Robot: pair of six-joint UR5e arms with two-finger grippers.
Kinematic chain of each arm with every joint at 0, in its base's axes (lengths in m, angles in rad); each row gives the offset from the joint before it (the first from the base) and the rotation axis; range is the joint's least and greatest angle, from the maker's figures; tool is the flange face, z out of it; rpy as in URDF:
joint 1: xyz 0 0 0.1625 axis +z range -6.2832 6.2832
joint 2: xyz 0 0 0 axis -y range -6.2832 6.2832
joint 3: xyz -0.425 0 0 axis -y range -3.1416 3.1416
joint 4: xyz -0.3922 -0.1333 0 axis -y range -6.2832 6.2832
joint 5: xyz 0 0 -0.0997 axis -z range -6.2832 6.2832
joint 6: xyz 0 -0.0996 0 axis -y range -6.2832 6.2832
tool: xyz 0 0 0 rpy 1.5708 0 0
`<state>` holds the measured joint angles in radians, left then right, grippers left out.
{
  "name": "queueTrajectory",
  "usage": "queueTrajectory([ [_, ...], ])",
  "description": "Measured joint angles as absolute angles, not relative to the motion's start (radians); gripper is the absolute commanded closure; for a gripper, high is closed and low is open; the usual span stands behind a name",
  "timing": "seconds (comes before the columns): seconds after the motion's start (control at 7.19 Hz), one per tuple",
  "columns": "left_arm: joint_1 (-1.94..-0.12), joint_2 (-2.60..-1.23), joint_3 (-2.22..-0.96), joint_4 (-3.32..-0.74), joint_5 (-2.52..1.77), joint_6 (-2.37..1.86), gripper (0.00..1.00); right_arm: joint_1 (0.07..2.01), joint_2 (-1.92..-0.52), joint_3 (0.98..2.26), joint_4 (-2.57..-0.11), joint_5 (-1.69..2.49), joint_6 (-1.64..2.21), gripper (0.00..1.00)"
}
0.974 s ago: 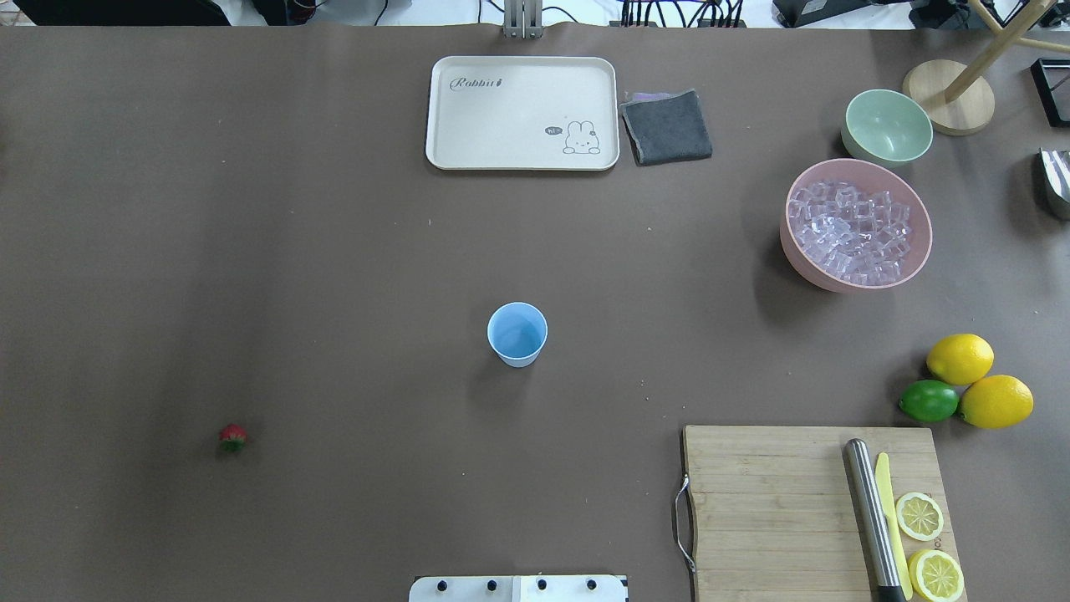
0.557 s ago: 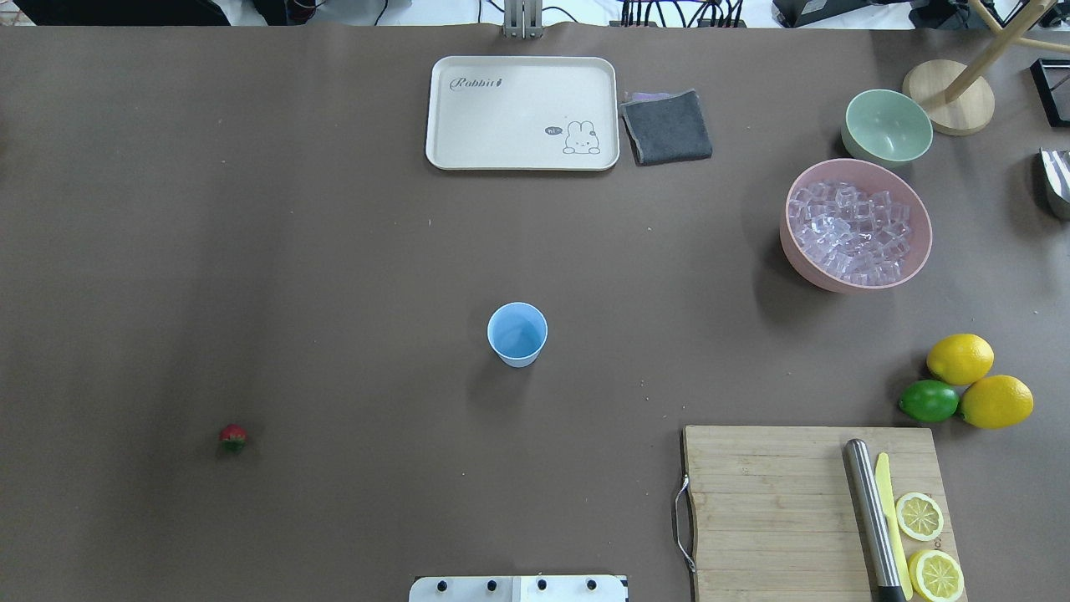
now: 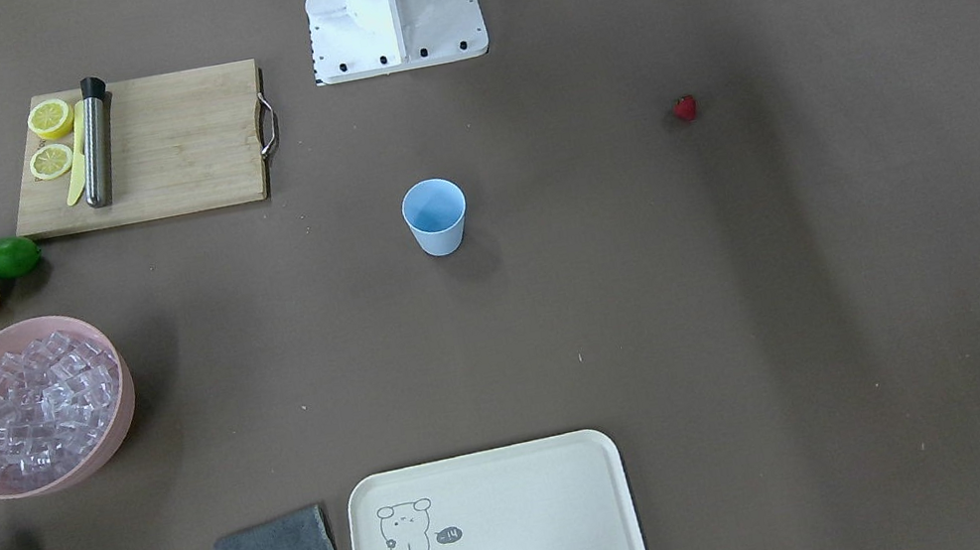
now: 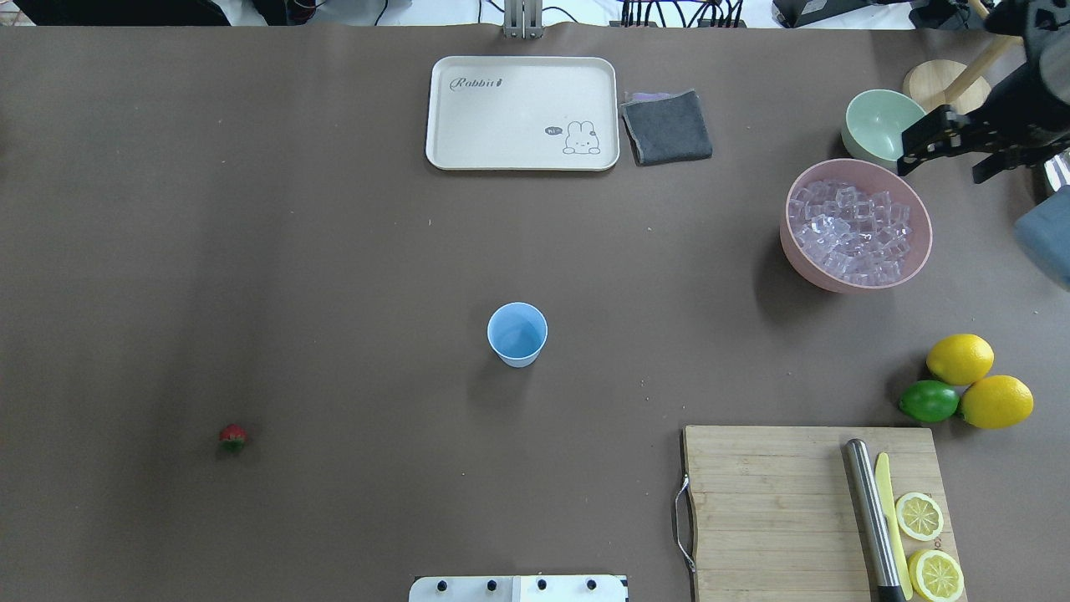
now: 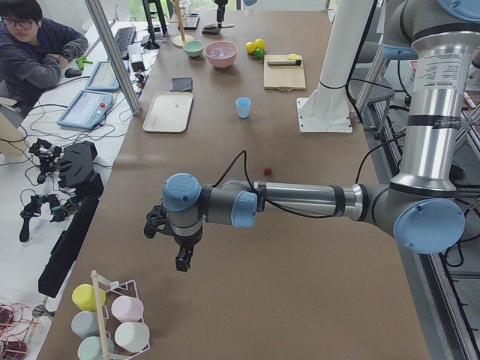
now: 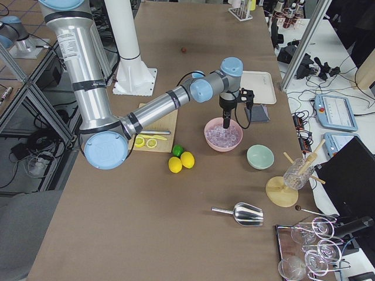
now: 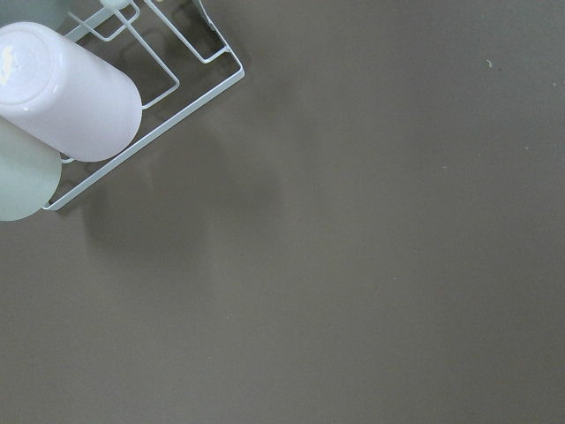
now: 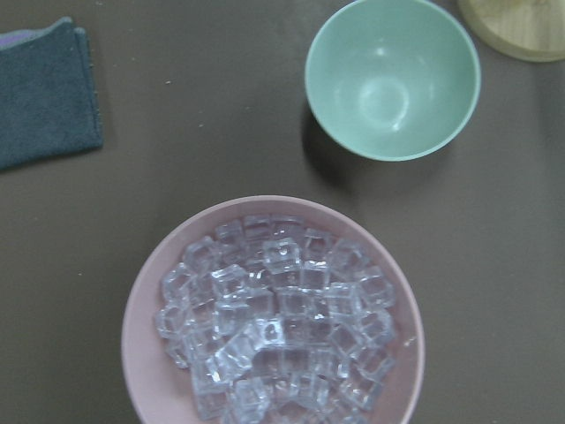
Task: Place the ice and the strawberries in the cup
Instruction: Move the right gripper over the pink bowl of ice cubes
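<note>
Across the table from the robot, one light blue cup stands upright near the middle; one strawberry lies at its 2 o'clock, well apart; one pink bowl at its 8 o'clock holds the ice, too many cubes to count.

From overhead, two whole lemons and one lime sit at the cup's 3 o'clock, two lemon halves at its 4 o'clock; the right gripper, partly cut off by the frame, hangs at the bowl's 1 o'clock, jaws spread, holding nothing.

From the left end, the left gripper hangs over bare table at the strawberry's 7 o'clock; released or clenched, I cannot tell.

From the right end, one metal scoop lies at the bowl's 6 o'clock.

On the left wrist view, one wire rack holds at least three mugs, cut off at 10 o'clock.

On the right wrist view, ice fills the bowl, its lower rim cut off; one green bowl sits at its 1 o'clock.
</note>
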<state>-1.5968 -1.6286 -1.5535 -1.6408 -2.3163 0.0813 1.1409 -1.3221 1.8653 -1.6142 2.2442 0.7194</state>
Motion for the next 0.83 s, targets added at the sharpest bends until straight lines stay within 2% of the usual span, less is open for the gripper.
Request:
queueTrajectory([
  [0.42, -1.597, -1.633, -1.551, -1.641, -2.315, 0.081, 0.02, 1.011, -1.3, 1.815, -1.52, 2.144, 0.861, 0.02],
  [0.83, -1.596, -1.636, -1.543, -1.641, -2.316, 0.083, 0.02, 0.986, -1.292, 1.756, -1.49, 2.115, 0.886, 0.02],
])
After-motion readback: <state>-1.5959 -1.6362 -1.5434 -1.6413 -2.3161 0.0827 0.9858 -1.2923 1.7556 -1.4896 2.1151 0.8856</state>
